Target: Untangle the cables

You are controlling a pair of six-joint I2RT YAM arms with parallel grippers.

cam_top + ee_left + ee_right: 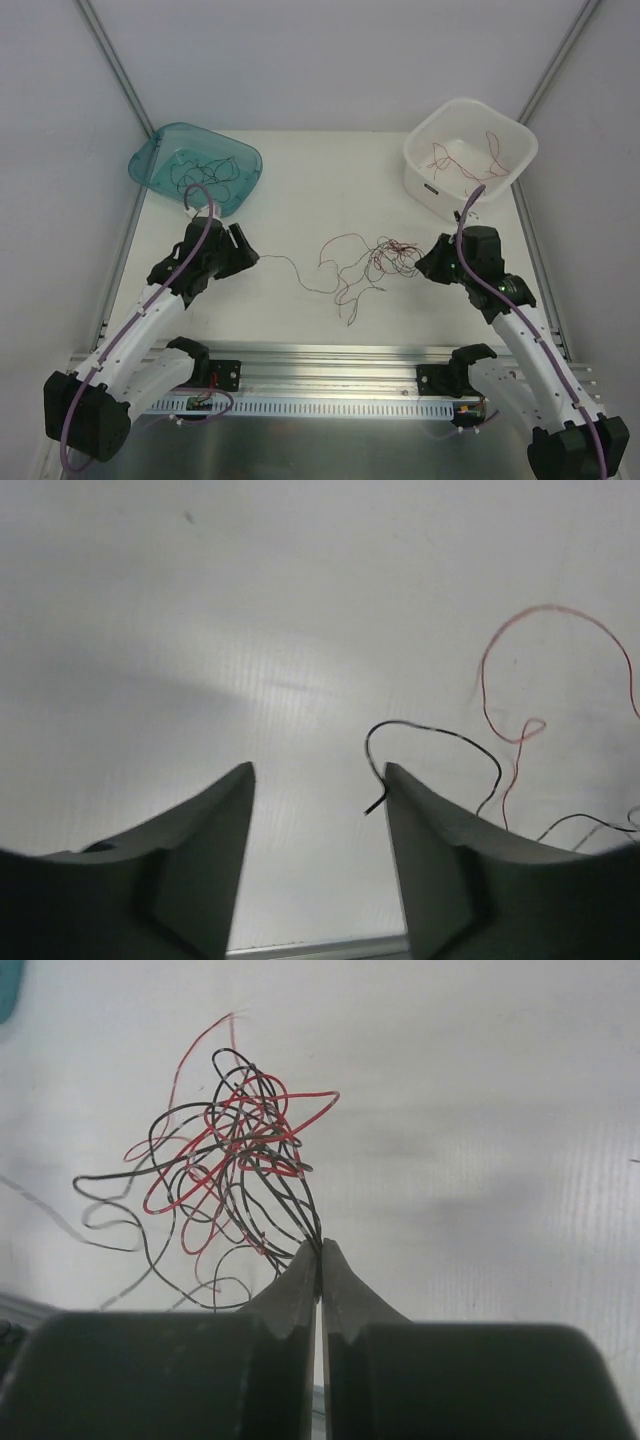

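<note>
No text, number, brand or sign can be read in any of the three views. The only candidate is a small dark label [432,187] on the near-left wall of the white tub [415,160], at the far right of the worktop [320,190]. Its printing is too small to make out.
</note>
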